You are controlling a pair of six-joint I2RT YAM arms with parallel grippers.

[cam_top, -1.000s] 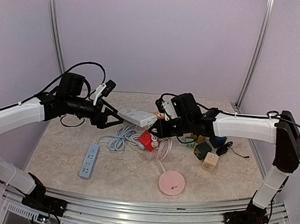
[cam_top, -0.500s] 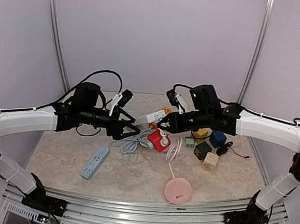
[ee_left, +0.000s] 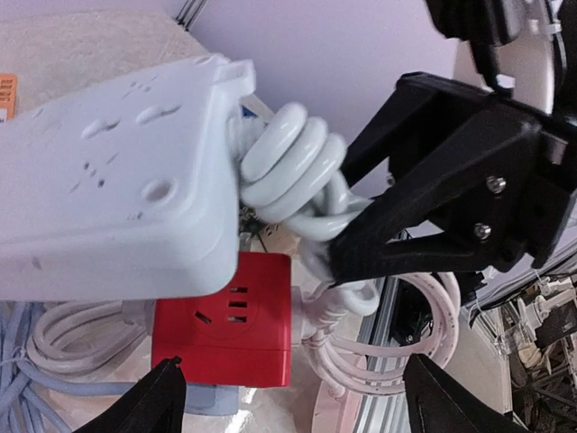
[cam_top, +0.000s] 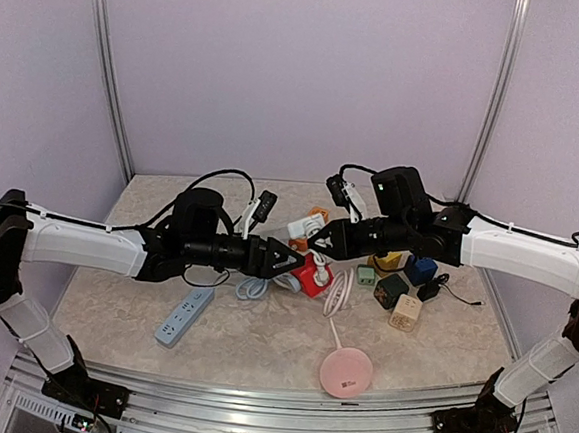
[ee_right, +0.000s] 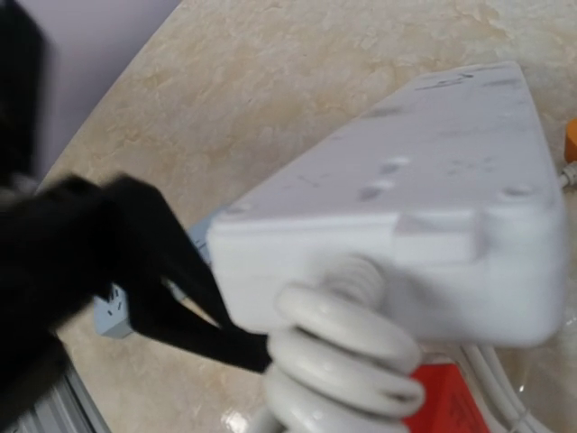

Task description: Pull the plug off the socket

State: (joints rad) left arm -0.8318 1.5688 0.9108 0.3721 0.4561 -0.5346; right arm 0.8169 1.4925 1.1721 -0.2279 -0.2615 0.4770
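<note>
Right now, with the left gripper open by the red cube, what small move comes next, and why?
Probably ease the left gripper forward onto the red cube: its jaws stand open with the cube framed between them, untouched, while the right gripper pinches the white cable beside the white strip.

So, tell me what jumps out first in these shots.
The two arms meet in the middle: the right gripper is pinched on the thick white coiled cord of a white plastic power strip held aloft. The left gripper gapes open facing a red cube socket. A round pink disc lies alone on the marbled tabletop, nearest the bases.
</note>
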